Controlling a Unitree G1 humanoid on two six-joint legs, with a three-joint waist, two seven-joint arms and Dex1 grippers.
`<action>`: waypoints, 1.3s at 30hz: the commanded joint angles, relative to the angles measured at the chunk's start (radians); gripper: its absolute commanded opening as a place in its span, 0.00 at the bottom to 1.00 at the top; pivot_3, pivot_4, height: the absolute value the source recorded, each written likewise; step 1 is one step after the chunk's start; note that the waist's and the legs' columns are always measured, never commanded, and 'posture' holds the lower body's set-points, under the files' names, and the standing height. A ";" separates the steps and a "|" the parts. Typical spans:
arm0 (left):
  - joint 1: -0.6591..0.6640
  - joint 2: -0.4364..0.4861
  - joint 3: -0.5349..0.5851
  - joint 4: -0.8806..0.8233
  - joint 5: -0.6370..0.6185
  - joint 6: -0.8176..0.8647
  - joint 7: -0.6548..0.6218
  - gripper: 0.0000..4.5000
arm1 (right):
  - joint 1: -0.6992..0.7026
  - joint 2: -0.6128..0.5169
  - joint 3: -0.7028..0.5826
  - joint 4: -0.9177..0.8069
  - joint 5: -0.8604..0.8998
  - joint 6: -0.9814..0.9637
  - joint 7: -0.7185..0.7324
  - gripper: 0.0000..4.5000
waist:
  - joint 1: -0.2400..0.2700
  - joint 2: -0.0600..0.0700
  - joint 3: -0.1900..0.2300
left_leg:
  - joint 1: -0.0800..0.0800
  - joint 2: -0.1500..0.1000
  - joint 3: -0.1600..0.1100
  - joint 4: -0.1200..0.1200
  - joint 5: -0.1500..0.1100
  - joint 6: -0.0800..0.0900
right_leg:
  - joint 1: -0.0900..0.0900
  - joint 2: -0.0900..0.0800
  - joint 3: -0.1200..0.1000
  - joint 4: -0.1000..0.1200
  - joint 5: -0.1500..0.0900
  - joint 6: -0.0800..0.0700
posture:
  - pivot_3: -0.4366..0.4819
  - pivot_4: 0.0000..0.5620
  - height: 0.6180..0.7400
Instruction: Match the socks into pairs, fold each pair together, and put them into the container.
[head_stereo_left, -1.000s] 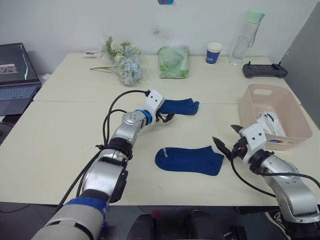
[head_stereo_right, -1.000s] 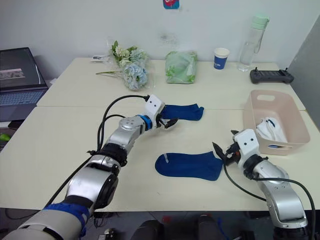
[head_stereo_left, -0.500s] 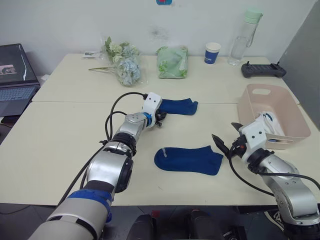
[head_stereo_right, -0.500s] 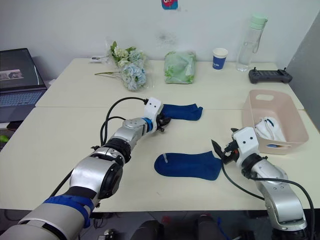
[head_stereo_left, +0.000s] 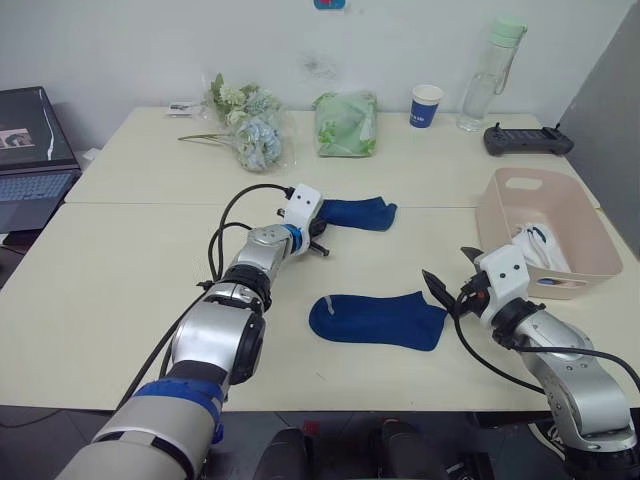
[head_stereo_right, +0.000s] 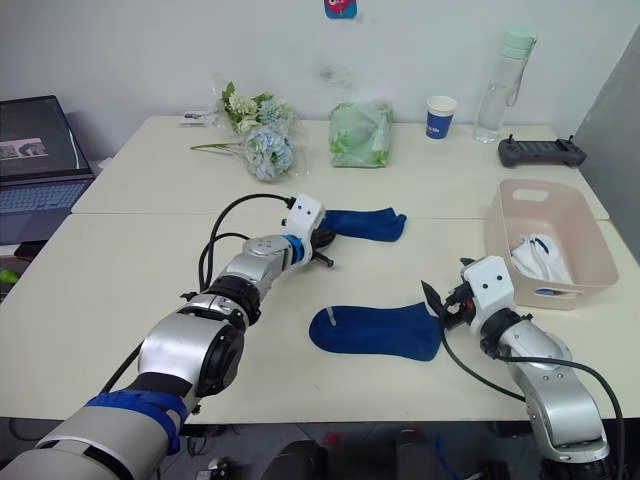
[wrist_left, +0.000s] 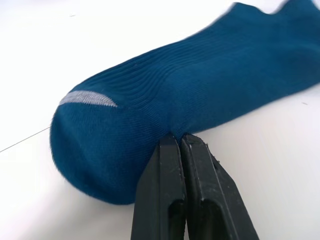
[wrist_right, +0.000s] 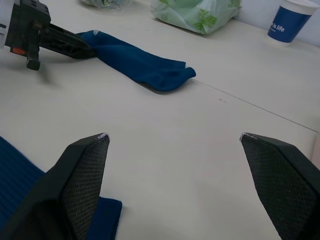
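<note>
Your left end effector grips the far navy sock; your right one hangs open by the near sock.

Your left end effector (wrist_left: 181, 142) has its black fingers pressed together on the toe-end edge of the far navy sock (head_stereo_left: 357, 212), which lies flat on the bench (head_stereo_left: 120, 280). Your right end effector (head_stereo_left: 447, 286) hovers with its fingers spread wide, just beside the end of the near navy sock (head_stereo_left: 378, 319), which lies flat nearer you, well apart from the first. The pale pink container (head_stereo_left: 503, 215) stands on the bench at your right, with white socks (head_stereo_left: 540, 248) already inside. Along the far edge sit a flower bunch (head_stereo_left: 248, 129), a green cloth bundle (head_stereo_left: 346, 123), a blue paper cup (head_stereo_left: 427, 105) and a clear water bottle (head_stereo_left: 490, 75).
</note>
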 joint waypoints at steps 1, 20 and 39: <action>0.074 0.039 -0.025 -0.120 0.003 -0.011 -0.107 0.00 | -0.007 -0.017 -0.020 -0.039 0.018 0.000 0.021 1.00 | -0.004 0.000 0.000 | 0.000 0.000 0.000 0.000 0.000 0.000 | 0.000 0.000 0.000 0.000 0.000 0.000 | 0.48 0.27 1.00; 0.808 0.258 0.053 -1.394 -0.201 0.559 -0.174 0.63 | -0.202 0.006 0.037 0.113 0.106 0.052 0.122 1.00 | -0.010 0.003 -0.002 | 0.001 0.002 -0.001 0.000 -0.002 0.003 | 0.000 -0.003 0.006 0.000 0.000 0.000 | 0.48 0.27 1.00; 0.602 0.149 0.196 -0.986 -0.345 0.569 0.005 0.99 | -0.899 0.240 0.103 1.297 -0.065 -0.196 0.111 1.00 | -0.012 0.003 -0.002 | 0.000 0.002 0.000 0.000 0.000 -0.001 | -0.001 -0.004 0.001 0.000 0.001 -0.001 | 0.48 0.27 1.00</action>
